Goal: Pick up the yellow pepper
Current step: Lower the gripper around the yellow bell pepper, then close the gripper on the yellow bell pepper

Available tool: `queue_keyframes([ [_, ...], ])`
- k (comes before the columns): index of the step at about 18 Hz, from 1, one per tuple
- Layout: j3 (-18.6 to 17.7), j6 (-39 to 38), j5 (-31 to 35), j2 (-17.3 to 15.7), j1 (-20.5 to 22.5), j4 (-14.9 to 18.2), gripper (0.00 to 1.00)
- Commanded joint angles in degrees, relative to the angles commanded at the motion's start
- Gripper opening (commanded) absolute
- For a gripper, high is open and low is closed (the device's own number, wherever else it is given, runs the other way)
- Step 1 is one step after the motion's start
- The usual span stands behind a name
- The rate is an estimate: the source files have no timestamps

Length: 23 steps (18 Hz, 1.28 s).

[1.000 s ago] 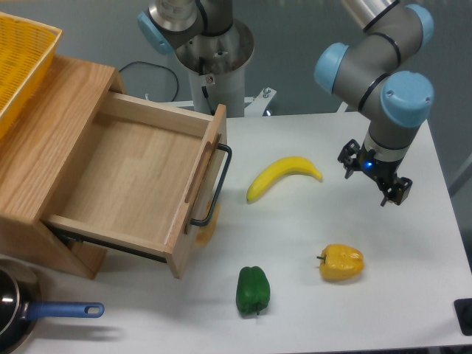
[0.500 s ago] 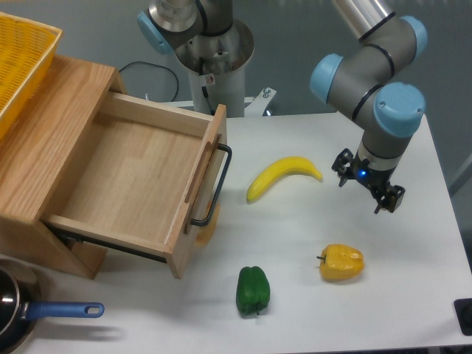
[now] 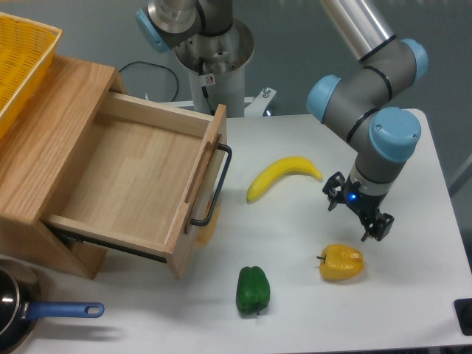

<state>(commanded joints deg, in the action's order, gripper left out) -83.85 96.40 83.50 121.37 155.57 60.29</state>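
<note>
The yellow pepper [image 3: 342, 262] lies on its side on the white table [image 3: 295, 324], its dark stem pointing left. My gripper [image 3: 357, 214] hangs just above and slightly behind it, fingers spread open, nothing between them. One fingertip [image 3: 331, 202] sits to the left, the other near the pepper's upper right. No contact with the pepper shows.
A yellow banana [image 3: 283, 175] lies left of the gripper. A green pepper [image 3: 253, 290] stands at the front. An open wooden drawer [image 3: 129, 181] fills the left, with a yellow basket [image 3: 18, 59] on top and a blue-handled pan [image 3: 44, 313] below.
The gripper has moved down and to the left, from beside the banana's tip toward the yellow pepper. The pepper, banana and drawer have stayed still.
</note>
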Motion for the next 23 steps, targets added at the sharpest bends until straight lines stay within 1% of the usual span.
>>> queue_keyframes([
  [3, 1.4, 7.3, -0.3, 1.8, 0.0, -0.1, 1.00],
  [4, 1.5, 9.8, -0.5, 2.2, -0.1, -0.9, 1.00],
  [6, 1.5, 14.6, -0.6, 3.2, -0.3, -4.2, 1.00],
  [8, 1.7, 17.6, -1.1, 4.6, -0.4, -4.7, 1.00],
  [11, 2.2, 19.7, -2.6, 5.9, -0.4, -4.7, 1.00],
  [13, 2.5, 21.4, -3.4, 6.1, -0.4, -4.7, 1.00],
  [18, 2.4, 21.4, -4.6, 7.2, -0.5, -4.7, 1.00],
  [23, 2.0, 21.5, -4.7, 7.4, -0.7, -4.7, 1.00],
])
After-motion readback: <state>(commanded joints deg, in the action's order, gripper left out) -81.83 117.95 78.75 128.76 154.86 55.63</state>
